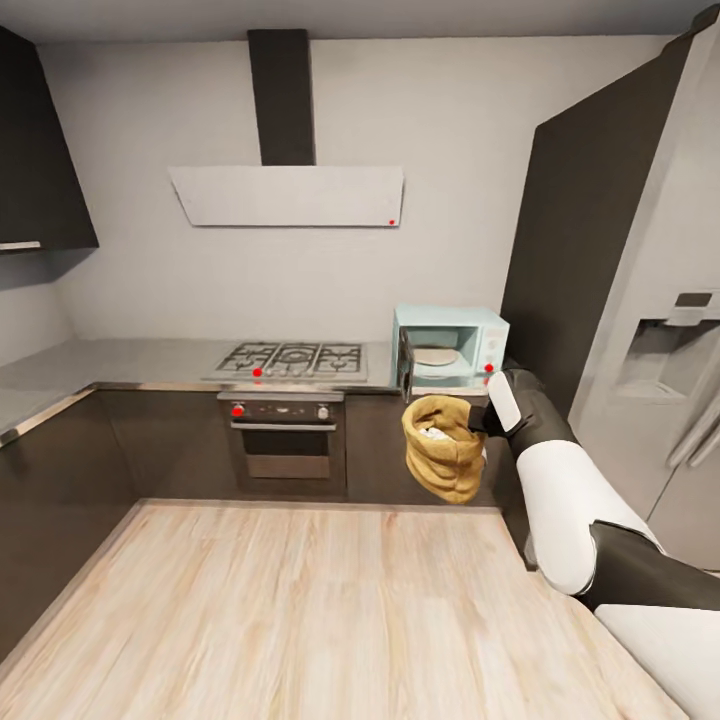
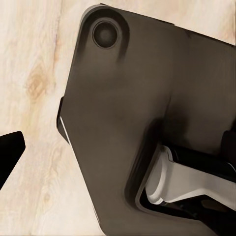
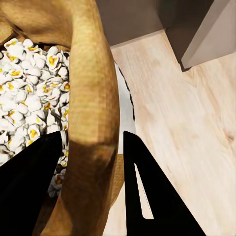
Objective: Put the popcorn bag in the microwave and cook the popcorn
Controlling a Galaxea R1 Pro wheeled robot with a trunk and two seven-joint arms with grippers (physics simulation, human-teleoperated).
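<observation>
One black right gripper pinches the rolled rim of the tan cloth popcorn bag, full of white popcorn, near the open mint-blue microwave.

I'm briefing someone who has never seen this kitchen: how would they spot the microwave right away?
Find the tall steel fridge on the right; just left of its dark side panel, the microwave sits on the grey countertop. It is the one pale mint-blue box, door open, unlike the dark oven under the hob.

The popcorn bag hides the right gripper's fingertips in the head view, and the fridge is cut off at the picture's right edge.
</observation>
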